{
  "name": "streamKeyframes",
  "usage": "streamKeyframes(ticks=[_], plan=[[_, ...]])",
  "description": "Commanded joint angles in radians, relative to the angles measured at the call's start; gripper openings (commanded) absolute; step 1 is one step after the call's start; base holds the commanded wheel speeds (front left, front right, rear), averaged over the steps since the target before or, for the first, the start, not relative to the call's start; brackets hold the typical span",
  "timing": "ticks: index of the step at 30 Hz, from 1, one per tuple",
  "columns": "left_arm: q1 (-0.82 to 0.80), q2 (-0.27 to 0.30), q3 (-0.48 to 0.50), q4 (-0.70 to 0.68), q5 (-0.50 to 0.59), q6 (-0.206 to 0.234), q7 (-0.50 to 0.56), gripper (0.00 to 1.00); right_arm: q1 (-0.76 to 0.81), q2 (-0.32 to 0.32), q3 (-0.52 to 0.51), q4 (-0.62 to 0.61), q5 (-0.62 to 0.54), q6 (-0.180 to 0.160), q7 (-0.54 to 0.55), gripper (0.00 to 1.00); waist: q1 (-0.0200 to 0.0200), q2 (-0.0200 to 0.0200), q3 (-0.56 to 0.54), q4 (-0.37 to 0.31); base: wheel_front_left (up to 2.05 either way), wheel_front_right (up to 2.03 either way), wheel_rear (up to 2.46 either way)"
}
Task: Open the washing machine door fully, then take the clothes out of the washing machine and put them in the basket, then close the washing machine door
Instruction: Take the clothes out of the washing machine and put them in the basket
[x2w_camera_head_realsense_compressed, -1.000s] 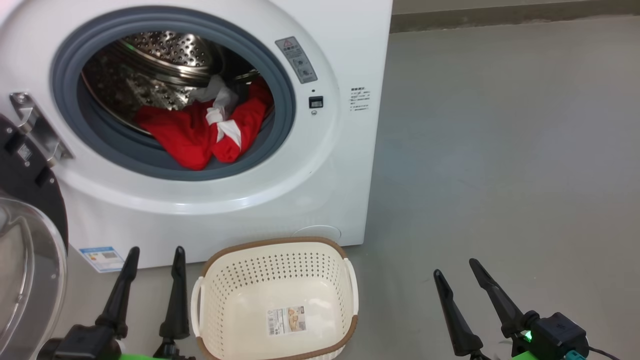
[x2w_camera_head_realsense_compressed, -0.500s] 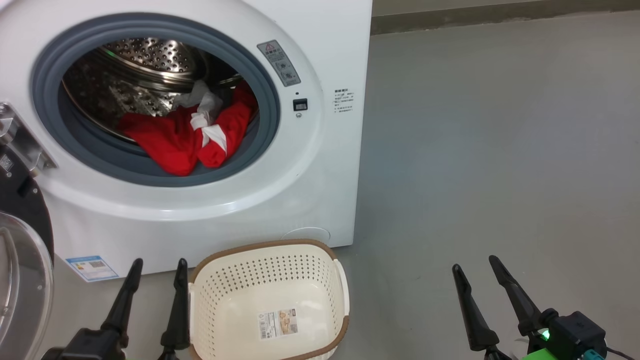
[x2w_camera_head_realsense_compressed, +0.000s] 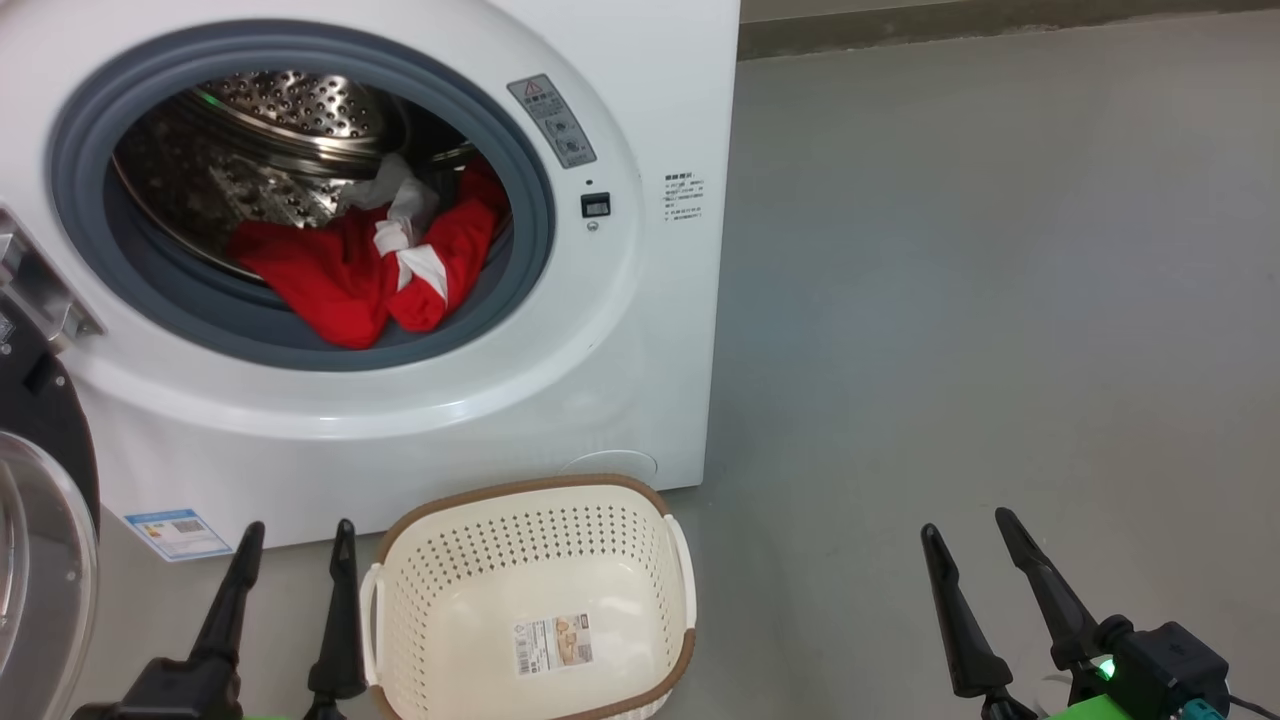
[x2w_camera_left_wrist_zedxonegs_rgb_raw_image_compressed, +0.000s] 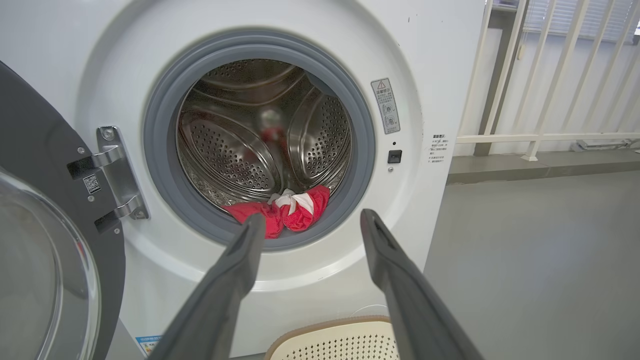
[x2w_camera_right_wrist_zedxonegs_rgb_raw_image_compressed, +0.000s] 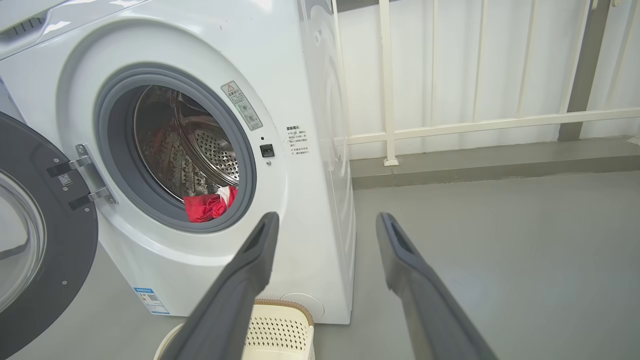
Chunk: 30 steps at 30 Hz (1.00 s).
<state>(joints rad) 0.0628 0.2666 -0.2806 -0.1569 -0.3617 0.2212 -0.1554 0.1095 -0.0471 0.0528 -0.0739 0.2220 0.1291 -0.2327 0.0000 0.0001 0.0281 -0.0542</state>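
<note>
My left end effector (x2w_camera_head_realsense_compressed: 297, 530) and right end effector (x2w_camera_head_realsense_compressed: 967, 522) hang open and empty, and the basket (x2w_camera_head_realsense_compressed: 520, 487) sits by the washing machine (x2w_camera_head_realsense_compressed: 640, 330) to catch the clothes (x2w_camera_head_realsense_compressed: 340, 275).

**Grey floor, white railing at the back**

The smooth grey floor (x2w_camera_head_realsense_compressed: 1000, 300) is matte, with faint lighter patches. At its far edge runs a low, darker grey ledge (x2w_camera_right_wrist_zedxonegs_rgb_raw_image_compressed: 475, 167). A white railing (x2w_camera_right_wrist_zedxonegs_rgb_raw_image_compressed: 475, 126) stands on that ledge: upright bars joined by 1 horizontal rail low down. Behind the bars is a plain white wall (x2w_camera_right_wrist_zedxonegs_rgb_raw_image_compressed: 547, 60). A dark grey post (x2w_camera_right_wrist_zedxonegs_rgb_raw_image_compressed: 584, 70) rises towards the right end of the railing. The left wrist view shows a slatted blind (x2w_camera_left_wrist_zedxonegs_rgb_raw_image_compressed: 580, 20) behind the bars, and a small pale object (x2w_camera_left_wrist_zedxonegs_rgb_raw_image_compressed: 600, 145) on the ledge, too blurred to identify.
</note>
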Motion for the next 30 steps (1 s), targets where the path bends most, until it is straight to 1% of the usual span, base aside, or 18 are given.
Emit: streamKeyframes(ticks=[1,12,17,30], plan=[[-0.027,0.019,0.04,-0.019,0.01,0.009,-0.002,1.0,-0.015,-0.003,0.021,-0.027,0.001,0.002,-0.013,1.0,0.0,-0.0001,0.001,0.0,0.69,-0.69,0.0],[-0.026,0.021,0.037,-0.012,0.003,0.009,-0.01,1.0,-0.014,-0.003,0.023,-0.025,-0.001,0.002,-0.013,1.0,0.0,-0.0001,-0.006,0.003,0.95,-0.95,0.0],[-0.029,0.027,0.03,-0.019,-0.008,-0.008,-0.015,1.0,-0.012,-0.003,0.023,-0.028,0.0,0.002,-0.012,1.0,0.0,-0.0001,-0.003,0.005,0.14,-0.14,0.0],[-0.026,0.023,0.026,-0.028,-0.003,0.011,-0.02,1.0,-0.009,-0.003,0.021,-0.033,-0.004,0.002,-0.01,1.0,0.0,-0.0001,-0.008,0.005,0.0,0.0,0.0]])
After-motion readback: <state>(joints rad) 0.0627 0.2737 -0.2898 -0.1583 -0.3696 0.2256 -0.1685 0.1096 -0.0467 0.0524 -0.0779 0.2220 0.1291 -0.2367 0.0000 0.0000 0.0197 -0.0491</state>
